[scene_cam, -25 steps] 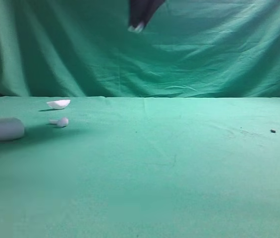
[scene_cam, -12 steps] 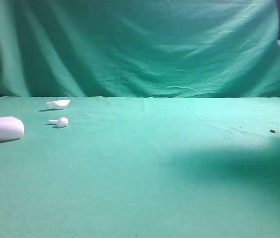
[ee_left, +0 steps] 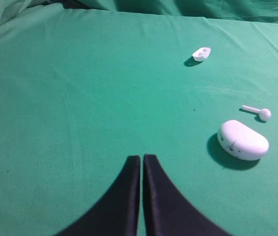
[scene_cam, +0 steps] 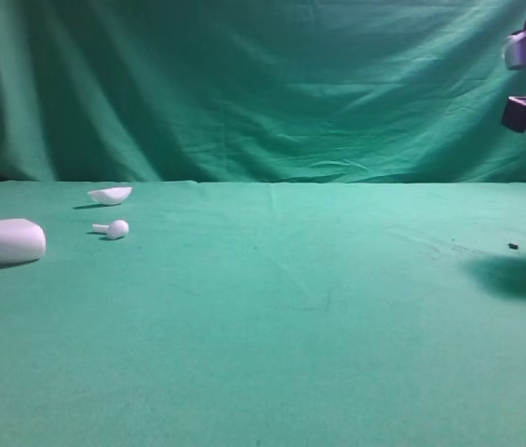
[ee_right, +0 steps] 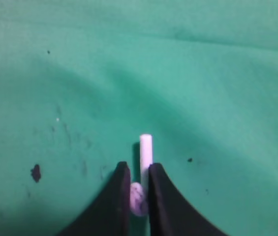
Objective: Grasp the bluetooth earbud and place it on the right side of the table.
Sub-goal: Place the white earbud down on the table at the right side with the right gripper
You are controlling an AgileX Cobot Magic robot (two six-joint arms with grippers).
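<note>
The right fingers (ee_right: 139, 183) were clenched on the bluetooth earbud (ee_right: 144, 162) above the tabletop (ee_right: 202, 73); the left fingers (ee_left: 142, 164) were pressed together, holding nothing.

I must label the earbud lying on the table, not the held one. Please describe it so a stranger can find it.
Look at the left end of the green table, where three white things lie. The earbud is between the big oval case in front and the shallow lid behind. It is the smallest, with a round head and thin stem.
</note>
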